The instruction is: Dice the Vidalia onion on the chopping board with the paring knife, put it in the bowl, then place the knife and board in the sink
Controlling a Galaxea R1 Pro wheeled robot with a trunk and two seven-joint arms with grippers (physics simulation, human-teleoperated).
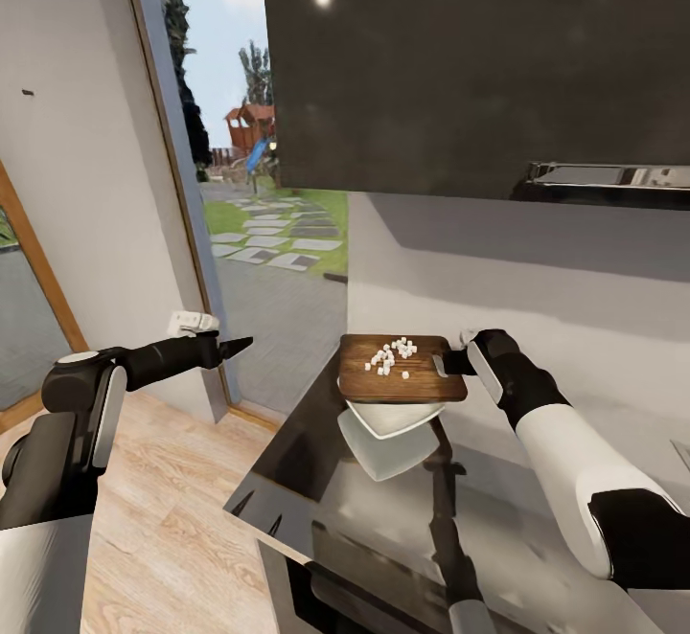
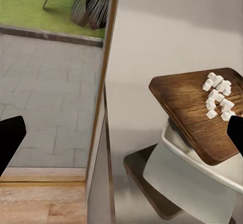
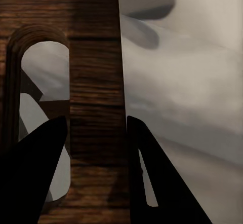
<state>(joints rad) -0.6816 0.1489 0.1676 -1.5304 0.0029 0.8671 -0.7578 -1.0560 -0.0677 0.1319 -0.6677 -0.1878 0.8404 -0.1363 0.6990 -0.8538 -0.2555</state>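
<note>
At the frame's left, the left gripper hangs off the counter, jaws parted and empty. At centre, the board, with dice on top, is held above the bowl. The right gripper clamps its handle end. Dicing looks done; tipping and sink steps remain.

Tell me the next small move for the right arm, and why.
Probably tilt the chopping board so its far end dips. The right pincer grips its handle end, the board is held above the white bowl, and the diced onion still lies on top.
</note>
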